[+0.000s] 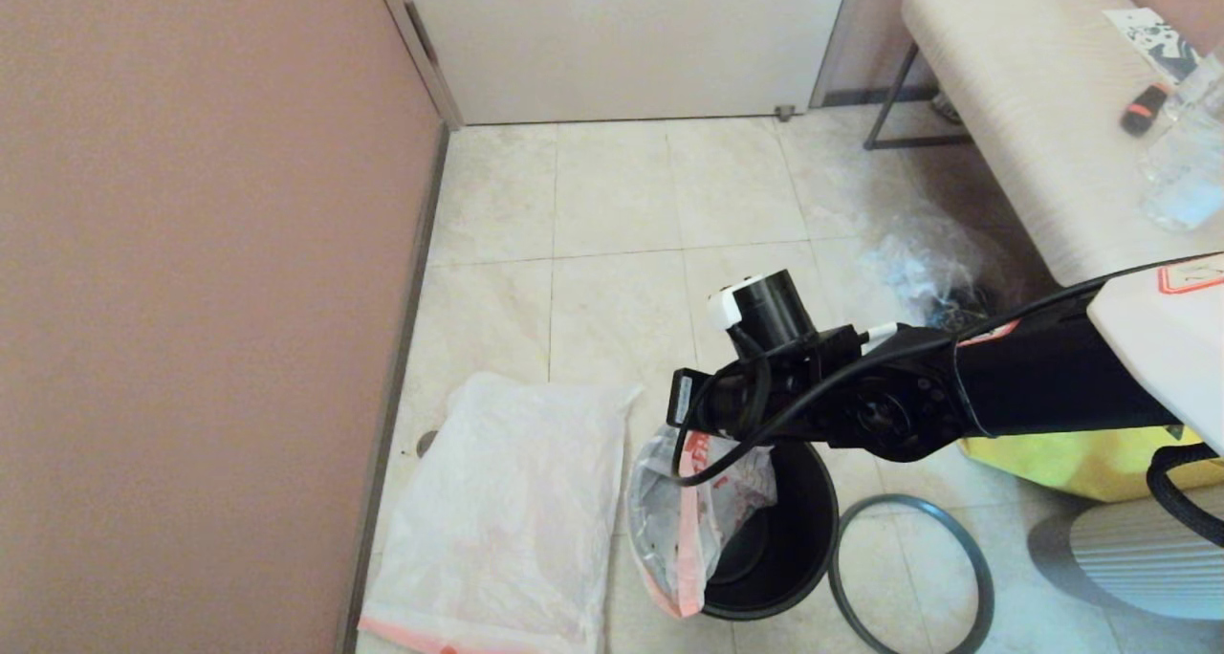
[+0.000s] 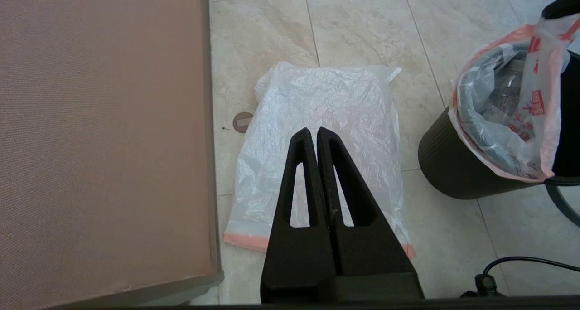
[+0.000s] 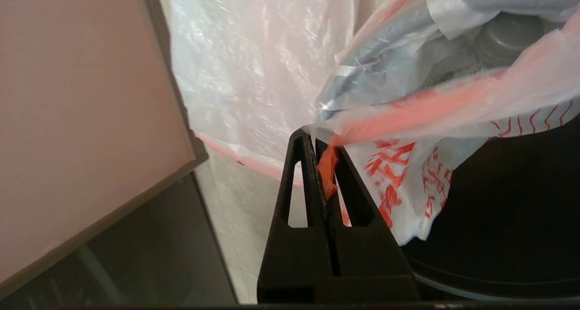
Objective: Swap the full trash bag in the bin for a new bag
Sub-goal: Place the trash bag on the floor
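Observation:
The full trash bag (image 1: 684, 525), white with orange-red print and lumpy contents, sits in the black bin (image 1: 794, 549) with its mouth draped over the bin's left side. My right arm (image 1: 956, 396) reaches in from the right above the bin. The right gripper (image 3: 313, 137) is shut on the orange edge of the full trash bag (image 3: 408, 165), holding it up above the bin (image 3: 512, 201). The new bag (image 1: 507, 520) lies flat on the floor left of the bin. My left gripper (image 2: 312, 131) hovers above the new bag (image 2: 326, 97), shut and holding nothing.
The grey ring (image 1: 913, 577) lies on the floor right of the bin. A pink wall (image 1: 191, 300) borders the left. A clear bag (image 1: 928, 272), yellow tote (image 1: 1081, 463), grey ribbed object (image 1: 1138, 549) and bench (image 1: 1033, 109) crowd the right.

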